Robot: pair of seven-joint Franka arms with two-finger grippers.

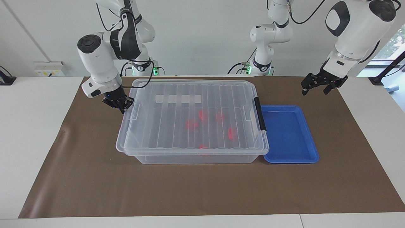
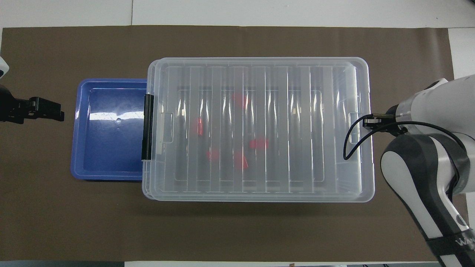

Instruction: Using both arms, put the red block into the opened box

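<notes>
The box is a large clear bin in the middle of the brown mat. Its ribbed clear lid lies nearly square on top, and the black latch sits at the left arm's end. Several red blocks lie inside on the floor, blurred through the lid; one red block is near the middle. My right gripper is shut, its tips against the lid's end edge at the right arm's end; overhead, the wrist hides most of the right gripper. My left gripper hangs open and holds nothing, over the mat beside the blue tray.
An empty shallow blue tray touches the box at the left arm's end. My two white arms with green-lit bases stand at the robots' edge of the table. Bare brown mat surrounds the box.
</notes>
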